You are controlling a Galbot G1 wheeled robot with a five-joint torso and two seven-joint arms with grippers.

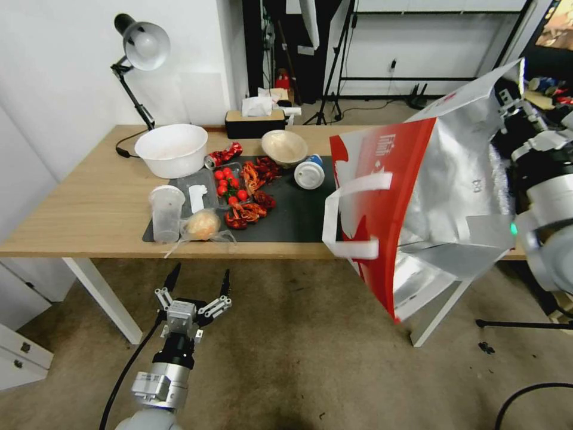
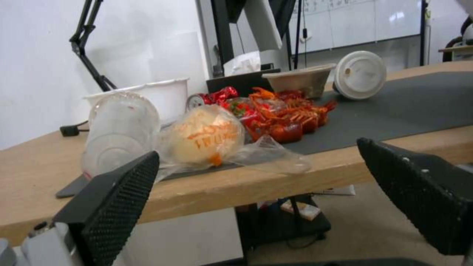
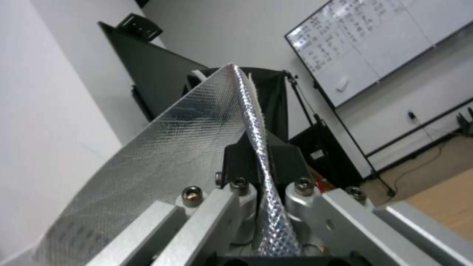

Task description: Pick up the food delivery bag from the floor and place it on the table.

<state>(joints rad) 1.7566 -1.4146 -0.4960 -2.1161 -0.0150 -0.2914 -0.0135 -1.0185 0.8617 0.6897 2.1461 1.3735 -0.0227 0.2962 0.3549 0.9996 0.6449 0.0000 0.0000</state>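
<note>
The food delivery bag (image 1: 418,203), white with a red side panel, white loop handles and silver foil lining, hangs tilted in the air at the right end of the table (image 1: 77,203). Its lowest corner dips below the table's front edge, clear of the floor (image 1: 298,358). My right gripper (image 1: 507,107) is shut on the bag's upper foil rim; in the right wrist view the gripper (image 3: 261,162) pinches that foil edge (image 3: 197,140). My left gripper (image 1: 200,278) hangs open and empty below the table's front edge, and also appears in its wrist view (image 2: 256,151).
The dark mat (image 1: 292,215) holds crayfish (image 1: 250,191), cherry tomatoes (image 1: 230,182), a clear cup (image 1: 166,212), a bagged bun (image 1: 203,226), a paper bowl (image 1: 284,146) and a lidded cup (image 1: 309,173). A white bowl (image 1: 172,149), desk lamp (image 1: 140,45) and tissue box (image 1: 255,122) stand behind.
</note>
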